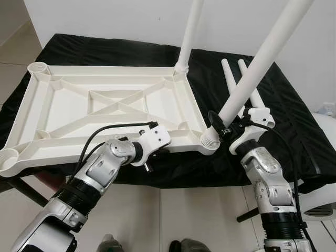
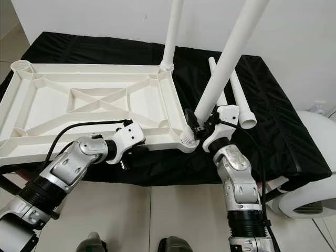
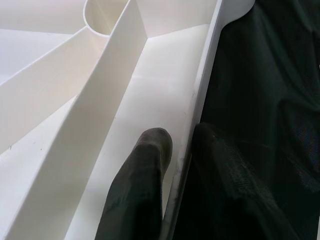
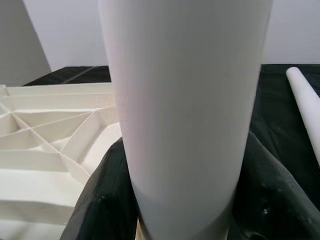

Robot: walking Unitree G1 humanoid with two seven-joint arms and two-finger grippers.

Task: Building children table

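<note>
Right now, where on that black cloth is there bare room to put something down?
The free patches are the black cloth on the right, beyond the two loose legs, and the back strip behind the tabletop. It is crowded at the near right corner, where the right tool holds a leg and the left tool clamps the rim.

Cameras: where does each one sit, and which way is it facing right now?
Head views: from the head, forward and down at the upturned tabletop on black cloth; both arms show.
Left wrist view: along the left gripper, fingers astride the tabletop's rim.
Right wrist view: along the right gripper, clamped on the white leg.
Shared: tabletop ribs, cloth.
</note>
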